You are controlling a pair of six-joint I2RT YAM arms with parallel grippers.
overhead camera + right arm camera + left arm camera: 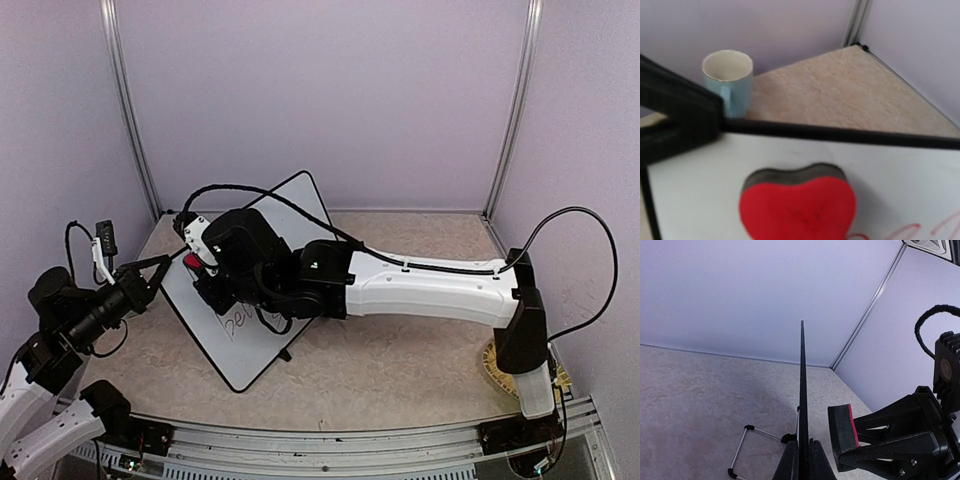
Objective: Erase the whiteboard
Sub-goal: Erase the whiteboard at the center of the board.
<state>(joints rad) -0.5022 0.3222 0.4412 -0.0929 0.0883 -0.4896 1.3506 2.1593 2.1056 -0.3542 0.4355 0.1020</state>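
Observation:
The whiteboard (pixel 262 345) stands tilted at the table's centre-left, with handwriting (pixel 240 320) on its face. My left gripper (pixel 165 262) is shut on the board's left edge. In the left wrist view the frame (pixel 802 390) runs edge-on between the clamped fingers (pixel 790 466). My right gripper (pixel 195 262) is shut on a red heart-shaped eraser (pixel 797 207). The eraser's dark felt faces the white surface (pixel 700 200) near the top frame (pixel 840 134). Red strokes (pixel 940 225) show beside it. The eraser (pixel 842 432) is just inside the board's edge.
A light blue cup (pixel 730 80) stands behind the board near the corner. The board's wire stand (pixel 747 445) rests on the table behind it. A round wooden piece (pixel 500 365) lies by the right arm's base. Walls close in three sides.

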